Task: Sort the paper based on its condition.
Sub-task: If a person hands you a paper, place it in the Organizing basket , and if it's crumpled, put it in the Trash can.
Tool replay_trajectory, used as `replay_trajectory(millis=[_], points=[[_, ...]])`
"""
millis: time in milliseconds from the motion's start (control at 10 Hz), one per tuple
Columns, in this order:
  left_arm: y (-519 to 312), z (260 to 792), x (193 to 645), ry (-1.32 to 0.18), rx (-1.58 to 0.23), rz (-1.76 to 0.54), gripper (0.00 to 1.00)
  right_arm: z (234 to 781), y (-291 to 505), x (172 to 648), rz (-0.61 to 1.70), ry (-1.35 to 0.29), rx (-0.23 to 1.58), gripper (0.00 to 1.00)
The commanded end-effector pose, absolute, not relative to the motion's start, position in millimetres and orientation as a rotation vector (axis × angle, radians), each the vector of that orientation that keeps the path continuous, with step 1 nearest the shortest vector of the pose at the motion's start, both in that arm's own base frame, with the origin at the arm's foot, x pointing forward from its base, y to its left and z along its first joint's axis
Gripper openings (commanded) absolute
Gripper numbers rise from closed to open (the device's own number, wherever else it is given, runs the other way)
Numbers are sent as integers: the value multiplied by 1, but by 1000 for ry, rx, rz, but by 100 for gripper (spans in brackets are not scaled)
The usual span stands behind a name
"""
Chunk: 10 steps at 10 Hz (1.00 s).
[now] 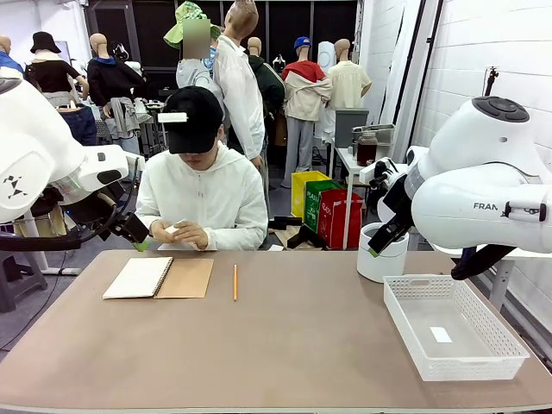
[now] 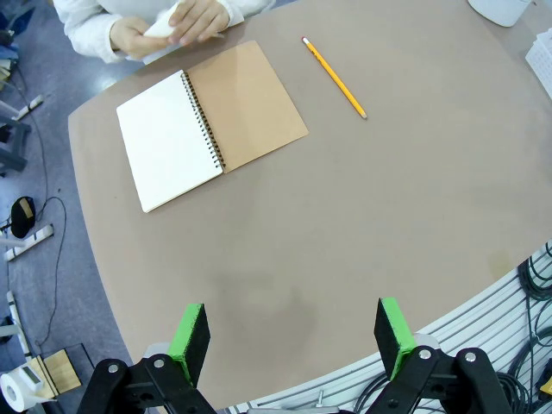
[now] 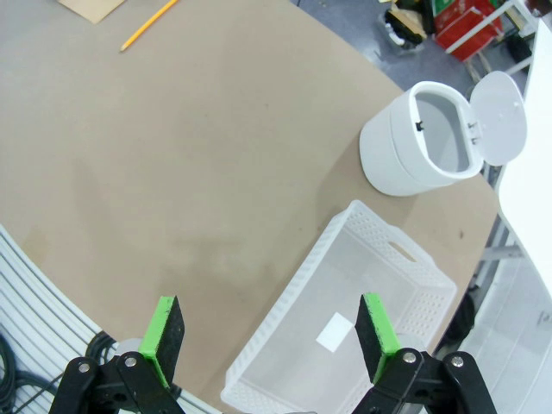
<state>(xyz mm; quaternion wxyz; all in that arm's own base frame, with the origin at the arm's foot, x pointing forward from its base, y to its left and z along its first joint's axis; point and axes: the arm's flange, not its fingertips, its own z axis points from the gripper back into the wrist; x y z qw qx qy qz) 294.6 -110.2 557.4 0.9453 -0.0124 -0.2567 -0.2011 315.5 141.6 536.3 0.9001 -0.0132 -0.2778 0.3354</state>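
Observation:
A person at the far side holds a small white piece of paper (image 1: 175, 229) in both hands at the table edge; in the left wrist view the paper (image 2: 161, 26) sits between the fingers. My left gripper (image 1: 141, 245) hangs above the table's near left part, open and holding nothing (image 2: 291, 338). Over the table's right side, my right gripper (image 1: 374, 251) is up in the air near the bin, its jaws wide apart and bare (image 3: 269, 332).
An open spiral notebook (image 1: 159, 278) (image 2: 207, 125) with a brown cover lies at the left, a yellow pencil (image 1: 235, 282) (image 2: 335, 78) beside it. A white bin (image 1: 379, 254) (image 3: 423, 142) with its lid up stands at the right. Nearer, a white basket (image 1: 453, 326) (image 3: 345, 328) has a small white patch on its floor.

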Motion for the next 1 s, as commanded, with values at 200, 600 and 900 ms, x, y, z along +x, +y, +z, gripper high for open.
replay_trajectory(millis=[200,600,900], points=[[-110,558,294,-524,-26,-411,100,536,141,316,694,-575,-28,100],[-110,558,294,-524,-26,-411,100,536,141,316,694,-575,-28,100],[-110,558,294,-524,-26,-411,100,536,141,316,694,-575,-28,100]])
